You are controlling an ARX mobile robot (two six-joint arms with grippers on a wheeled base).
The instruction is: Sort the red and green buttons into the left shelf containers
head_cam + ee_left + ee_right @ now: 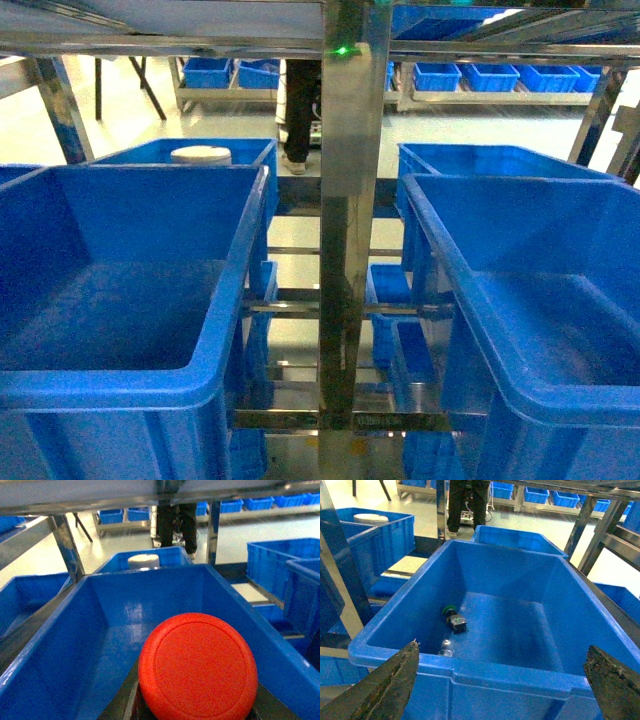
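Two buttons matter to us here, one for each arm. Our left gripper (pixel 195 715) carries the red button (pixel 198 671), whose round face fills the bottom of the left wrist view; the jaws themselves are hidden beneath it, so we judge them closed on it rather than see them so. That button hangs above the near end of the left bin (pixel 75 645), with the bin's bare floor ahead and below, so we judge the drop to be mostly a matter of lowering and letting go.

Our right gripper (pixel 502 690) stands with jaws wide, holding nothing, just outside the near wall of the right bin (pixel 485 672). The green button (pixel 454 618) lies on that bin's floor, ahead of the jaws and to their left, well below the rim. Its long axis seems to run from the green cap toward the near wall, though it is small and we cannot be sure.

From the head view we see both bins but neither button and neither gripper; only the wrist views show those
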